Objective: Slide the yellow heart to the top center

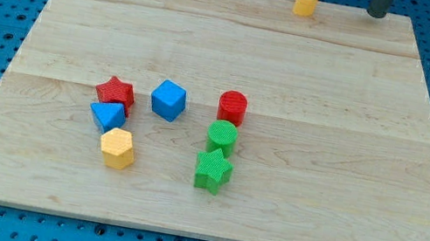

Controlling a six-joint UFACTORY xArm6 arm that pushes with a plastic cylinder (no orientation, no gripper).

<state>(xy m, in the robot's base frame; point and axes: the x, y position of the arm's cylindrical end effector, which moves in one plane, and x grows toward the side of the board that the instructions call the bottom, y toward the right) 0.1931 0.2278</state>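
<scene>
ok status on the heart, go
My tip at the view's top right, apart from the yellow heart. Heart at the top edge, right of centre. Nothing between heart and top centre.

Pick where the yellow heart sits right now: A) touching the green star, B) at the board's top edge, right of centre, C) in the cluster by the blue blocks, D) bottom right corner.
B: the yellow heart stands at the top edge of the board, right of centre, with my tip to its right and apart from it; the yellow block in the cluster is a different, hexagon-like one.
</scene>
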